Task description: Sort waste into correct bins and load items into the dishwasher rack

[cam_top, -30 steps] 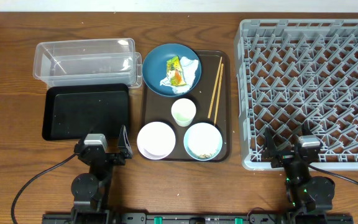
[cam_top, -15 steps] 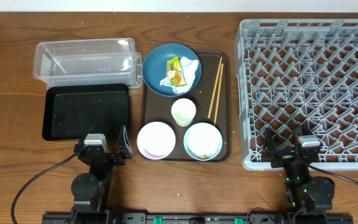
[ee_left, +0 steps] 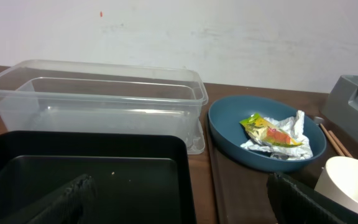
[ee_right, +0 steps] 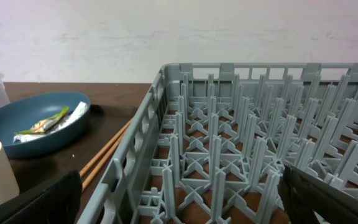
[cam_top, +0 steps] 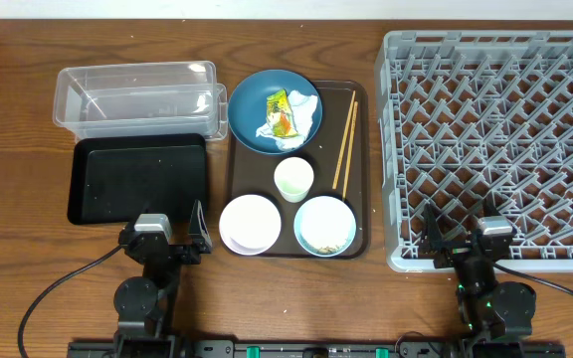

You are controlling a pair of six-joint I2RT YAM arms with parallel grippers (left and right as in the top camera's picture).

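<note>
Parked, jaws spread wide, empty: left gripper (cam_top: 164,237) beside shallow black rectangular tray-bin (cam_top: 137,181), right gripper (cam_top: 466,239) at large grey plastic pegged rack (cam_top: 495,129). Possibly rice specks (cam_top: 321,242) in pale blue round bowl (cam_top: 332,213).

Overhead: straight down, far enough to take in the whole table (cam_top: 18,129). Left wrist: low, close, facing the back wall (ee_left: 229,37) over black tray-bin (ee_left: 86,168) and clear tub (ee_left: 98,99). Right wrist: low, facing same way across rack (ee_right: 241,143). Both wrists share blue plate (ee_left: 225,127).
</note>
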